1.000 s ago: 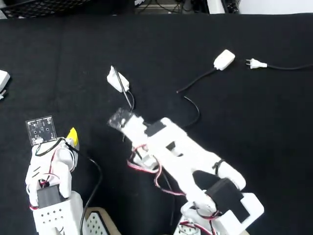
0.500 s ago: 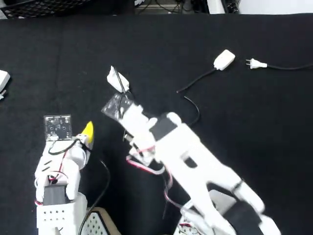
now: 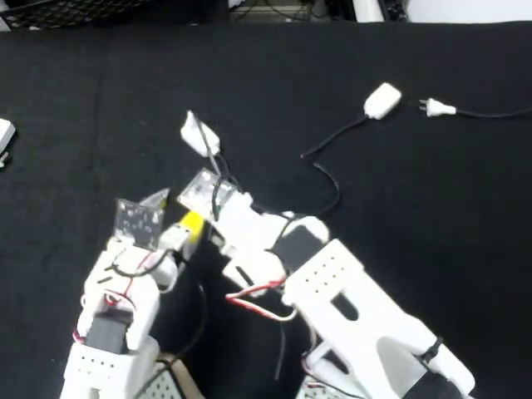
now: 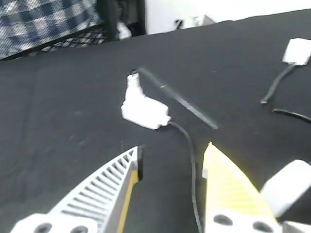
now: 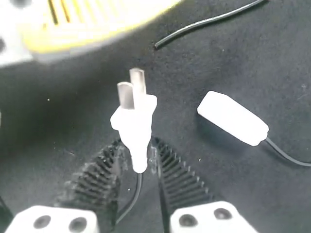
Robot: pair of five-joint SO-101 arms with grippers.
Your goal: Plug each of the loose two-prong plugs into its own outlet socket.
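Since a second ago the left hand [image 4: 173, 148] has swung toward the middle of the worktop [image 3: 416, 216], its jaws wide and empty. The right hand [image 5: 136, 144] has pushed forward there, clamping a white plug [image 5: 133, 119] whose two flat prongs point outward, just beside a white socket [image 5: 232, 118].

The plug [image 5: 133, 124] is smooth white plastic, its prongs [image 5: 125, 94] dull metal, the cloth [image 3: 416, 208] matt.

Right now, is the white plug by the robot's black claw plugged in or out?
Out. The plug has both metal prongs bare, with nothing around them. The socket lies beside it on the table, not touching it.
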